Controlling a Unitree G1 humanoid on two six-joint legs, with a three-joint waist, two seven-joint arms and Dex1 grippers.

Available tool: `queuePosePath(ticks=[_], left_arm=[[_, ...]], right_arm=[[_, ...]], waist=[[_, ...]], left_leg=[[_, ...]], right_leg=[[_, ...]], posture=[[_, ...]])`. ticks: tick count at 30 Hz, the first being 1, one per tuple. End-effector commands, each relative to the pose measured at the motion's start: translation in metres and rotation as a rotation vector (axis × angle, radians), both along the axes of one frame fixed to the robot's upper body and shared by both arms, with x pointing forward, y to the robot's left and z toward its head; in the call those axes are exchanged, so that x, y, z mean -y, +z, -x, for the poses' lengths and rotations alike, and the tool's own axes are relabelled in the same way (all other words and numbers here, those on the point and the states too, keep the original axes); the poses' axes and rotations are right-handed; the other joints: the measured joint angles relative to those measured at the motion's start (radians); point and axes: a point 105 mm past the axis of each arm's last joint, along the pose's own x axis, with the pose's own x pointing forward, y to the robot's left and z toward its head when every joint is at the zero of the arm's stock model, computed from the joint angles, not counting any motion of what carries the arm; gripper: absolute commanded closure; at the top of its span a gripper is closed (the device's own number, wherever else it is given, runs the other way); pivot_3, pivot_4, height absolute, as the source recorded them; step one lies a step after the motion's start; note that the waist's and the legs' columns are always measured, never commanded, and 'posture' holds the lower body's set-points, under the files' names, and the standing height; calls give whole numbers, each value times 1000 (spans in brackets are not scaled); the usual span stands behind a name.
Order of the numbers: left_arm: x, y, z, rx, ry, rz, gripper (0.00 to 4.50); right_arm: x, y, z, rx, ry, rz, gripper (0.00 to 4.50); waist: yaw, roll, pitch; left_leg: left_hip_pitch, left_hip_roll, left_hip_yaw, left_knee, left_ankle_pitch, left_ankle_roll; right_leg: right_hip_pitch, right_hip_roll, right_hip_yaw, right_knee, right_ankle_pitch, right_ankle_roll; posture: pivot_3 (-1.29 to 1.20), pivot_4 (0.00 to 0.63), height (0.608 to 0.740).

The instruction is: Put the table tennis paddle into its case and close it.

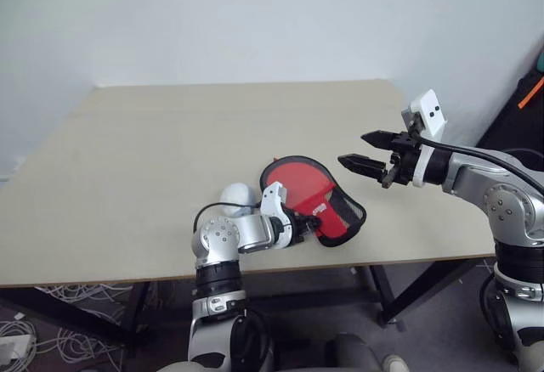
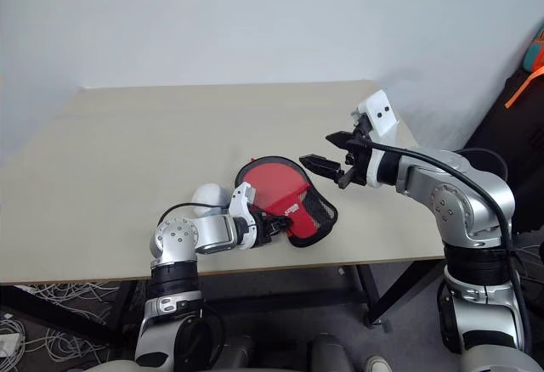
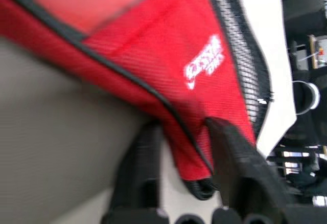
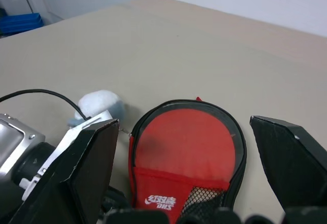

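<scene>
1. The table (image 1: 170, 177) is a broad beige slab reaching from the near edge to the wall.
2. The case (image 1: 310, 198) lies near the table's six o'clock edge, a little right of centre: paddle-shaped, red, edged with a black zip, its dark mesh panel toward four o'clock.
3. The right gripper (image 1: 365, 151) hovers at the case's two o'clock, jaws spread wide, holding nothing.
4. The left gripper (image 3: 179, 147) pinches the case's narrow handle end.
5. The left wrist view adds the small white logo (image 3: 204, 63); the right wrist view adds a pale round lump (image 4: 99, 106) at the case's nine o'clock.
</scene>
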Motion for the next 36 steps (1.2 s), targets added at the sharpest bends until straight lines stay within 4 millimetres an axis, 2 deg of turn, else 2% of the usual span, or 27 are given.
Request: queuePosePath(ticks=[1,6,9,13,25,30,36], left_arm=[[-8,-22,9,-121,-7,-74,4456],[-9,-22,12,-108,-93,-108,4456],[-1,-12,20,-60,-199,-82,4456],[-1,4,29,16,-336,-47,4456],[-38,26,68,101,-669,-84,4456],[-48,28,81,89,-737,-96,4456],[-62,28,87,58,-755,-116,4456]], right_arm=[[-3,22,3,76,15,-21,30],[-6,23,4,78,22,-25,30],[-7,23,4,76,22,-27,30],[-8,23,3,73,24,-29,30],[-19,18,4,57,75,-23,30],[-21,15,5,47,90,-19,30],[-23,12,5,33,98,-21,30]], waist=[[0,0,0],[0,0,0],[0,0,0],[0,0,0],[-4,0,1],[-3,0,1],[-4,0,1]], left_leg=[[0,0,0,0,0,0],[0,0,0,0,0,0],[0,0,0,-1,0,0],[-1,0,0,-2,0,0],[-2,2,1,-4,0,-1],[-3,2,1,-5,0,0],[-3,2,1,-5,0,0]], right_leg=[[0,0,0,0,0,0],[0,0,0,0,0,0],[0,0,0,0,0,0],[-2,0,0,0,0,0],[-6,1,1,0,0,0],[-6,0,1,0,-1,-2],[-7,1,1,0,-2,-3]], posture=[[0,0,739],[0,0,739],[0,0,739],[0,0,739],[0,0,739],[0,0,739],[0,0,739]])
